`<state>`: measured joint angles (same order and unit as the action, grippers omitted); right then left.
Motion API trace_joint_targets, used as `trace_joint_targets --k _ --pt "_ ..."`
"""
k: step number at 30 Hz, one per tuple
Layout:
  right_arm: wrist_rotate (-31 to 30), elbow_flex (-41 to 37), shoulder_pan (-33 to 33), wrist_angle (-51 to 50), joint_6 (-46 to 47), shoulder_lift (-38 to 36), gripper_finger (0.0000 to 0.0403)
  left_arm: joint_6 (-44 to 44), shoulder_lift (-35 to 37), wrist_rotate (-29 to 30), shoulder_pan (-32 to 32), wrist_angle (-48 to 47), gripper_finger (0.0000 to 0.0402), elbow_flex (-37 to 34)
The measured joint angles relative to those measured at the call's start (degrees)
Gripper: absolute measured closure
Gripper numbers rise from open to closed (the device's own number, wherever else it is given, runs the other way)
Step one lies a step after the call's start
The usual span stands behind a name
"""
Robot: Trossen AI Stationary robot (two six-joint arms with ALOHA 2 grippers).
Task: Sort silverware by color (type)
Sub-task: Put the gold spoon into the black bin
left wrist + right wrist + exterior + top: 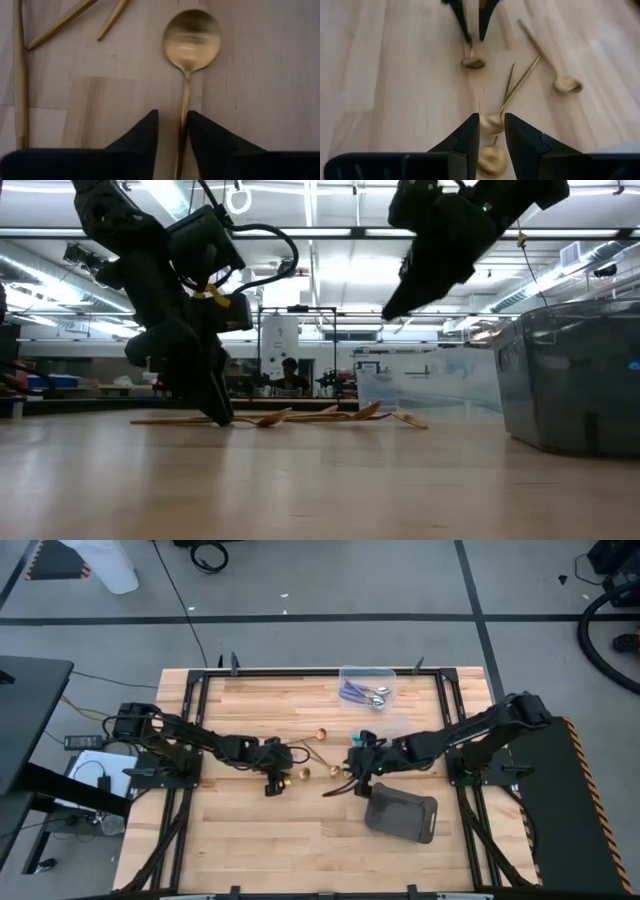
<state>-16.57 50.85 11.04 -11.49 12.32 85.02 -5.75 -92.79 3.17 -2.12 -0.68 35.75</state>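
The left gripper (pixel 171 135) sits low on the pale wooden table (pixel 250 840), its dark wedge-shaped jaws narrowed on the slim handle of a gold spoon (pixel 190 45), whose round matte bowl lies flat just ahead. More gold spoons (pixel 335 775) lie scattered at mid-table. The right gripper (pixel 491 131) hangs above them, jaws narrow and holding nothing. Lilac-handled spoons (pixel 362 694) rest in a clear tub (pixel 390 675) at the far edge.

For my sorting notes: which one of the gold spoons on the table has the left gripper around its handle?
The gold spoon whose handle runs between the left gripper's fingers, bowl pointing away from them. The other gold pieces lie apart, ungripped.
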Motion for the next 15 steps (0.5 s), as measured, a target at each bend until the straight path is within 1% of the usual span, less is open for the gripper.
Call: trace_joint_targets --k 2,5,6,9,15 --pt "0.2 0.0 0.4 0.5 0.1 1.5 0.0302 0.5 -0.1 -0.1 0.0 -0.8 0.0318 0.0" --pt "0.8 0.3 0.5 0.5 0.2 3.2 0.0302 0.5 -0.1 -0.4 0.0 -1.8 0.0376 0.1" --pt "1.1 0.4 0.6 0.5 0.2 3.4 0.0302 0.7 -0.1 -0.7 0.0 -2.0 0.0384 0.1" --pt "1.3 0.7 0.6 2.3 0.7 3.8 0.0302 1.3 -0.1 -1.1 0.1 -2.7 0.0386 0.1" --pt "1.2 0.7 0.6 4.2 -0.5 3.9 0.0302 -0.6 0.9 -1.3 0.1 -3.3 0.0387 1.3"
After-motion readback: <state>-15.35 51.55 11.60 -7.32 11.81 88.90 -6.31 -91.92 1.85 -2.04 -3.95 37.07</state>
